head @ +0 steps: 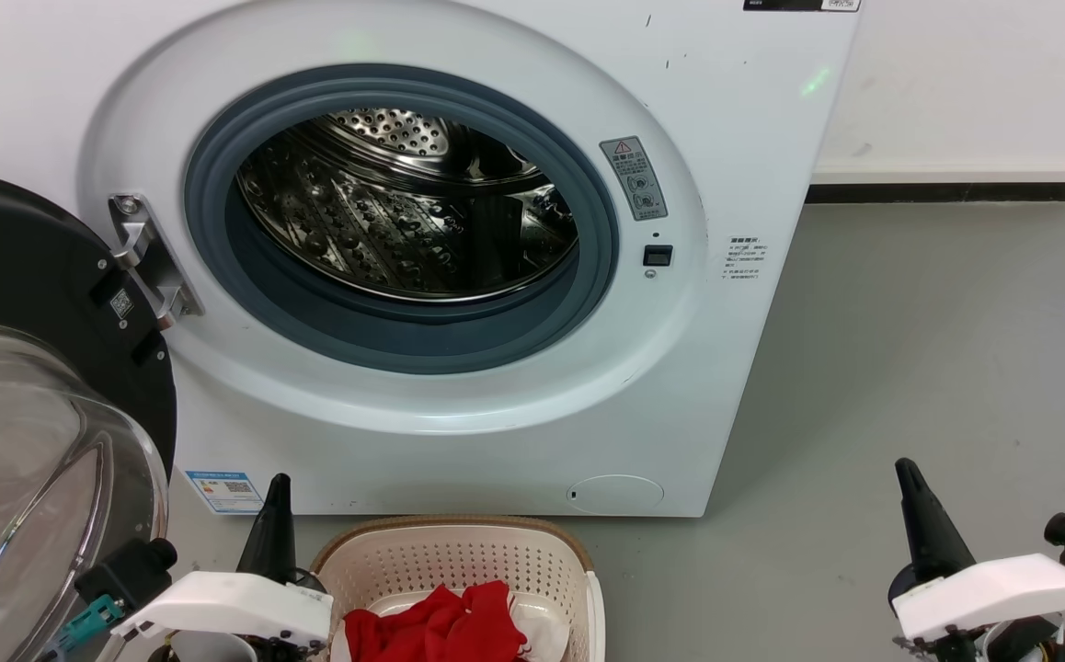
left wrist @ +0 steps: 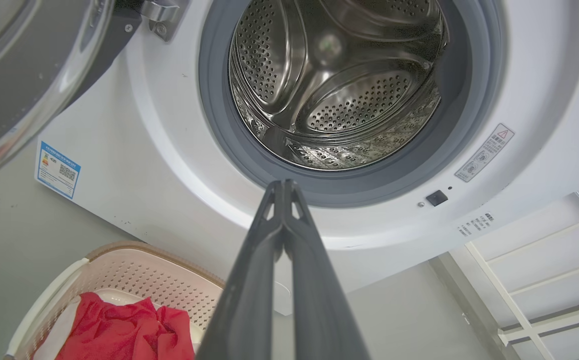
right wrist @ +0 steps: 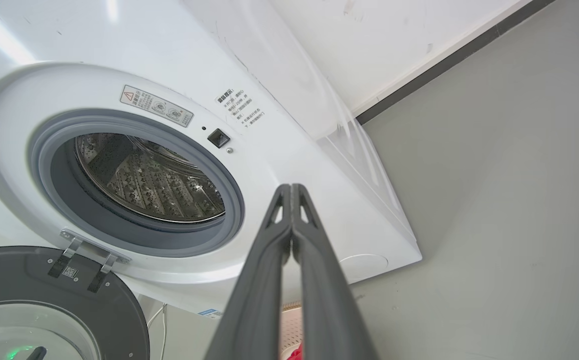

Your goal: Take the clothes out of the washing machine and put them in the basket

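The white washing machine stands with its glass door swung open to the left; the shiny drum shows bare steel. In front of it, low in the head view, is the cream basket with red clothes lying in it. My left gripper is shut with nothing in it, just left of the basket rim. My right gripper is shut and holds nothing, over the floor to the right of the machine. In the left wrist view the basket and red clothes lie below left of the shut fingers.
Grey floor spreads to the right of the machine up to a white wall with a dark skirting. The open door takes up the left side. A white metal rack shows at the left wrist view's lower right.
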You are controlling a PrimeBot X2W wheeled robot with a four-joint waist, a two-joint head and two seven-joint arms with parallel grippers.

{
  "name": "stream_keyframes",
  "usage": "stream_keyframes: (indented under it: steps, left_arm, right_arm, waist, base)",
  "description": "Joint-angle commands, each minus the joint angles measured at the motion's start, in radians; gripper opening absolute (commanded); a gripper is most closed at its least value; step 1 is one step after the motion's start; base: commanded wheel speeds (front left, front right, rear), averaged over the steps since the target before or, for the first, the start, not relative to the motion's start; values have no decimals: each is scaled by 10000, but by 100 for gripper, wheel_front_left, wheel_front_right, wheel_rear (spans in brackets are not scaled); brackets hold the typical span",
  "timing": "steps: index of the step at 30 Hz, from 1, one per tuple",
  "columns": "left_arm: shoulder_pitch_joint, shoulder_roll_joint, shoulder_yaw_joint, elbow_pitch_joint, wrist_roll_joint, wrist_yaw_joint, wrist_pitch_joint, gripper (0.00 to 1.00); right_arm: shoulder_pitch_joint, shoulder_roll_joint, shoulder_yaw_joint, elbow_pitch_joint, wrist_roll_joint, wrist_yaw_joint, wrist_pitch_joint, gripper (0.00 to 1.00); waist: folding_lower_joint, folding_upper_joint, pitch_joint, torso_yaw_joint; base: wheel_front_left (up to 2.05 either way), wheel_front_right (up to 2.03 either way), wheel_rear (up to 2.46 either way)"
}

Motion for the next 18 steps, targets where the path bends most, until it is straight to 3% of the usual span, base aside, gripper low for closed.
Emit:
stream_keyframes:
  steps: [1, 18]
  left_arm:
    - [-298, 19, 52, -150, -285, -40, 74, 0]
    - [-393, 6, 251, -160, -2457, -123, 614, 0]
  right_arm:
    - [-316, -16, -41, -82, 323, 0, 24, 0]
    - [-514, -18, -172, 108, 2566, 0, 345, 0]
  waist:
    - [0, -1, 1, 1]
    - [0, -1, 19, 20]
  base:
    - [0, 0, 0]
    - [0, 0, 0]
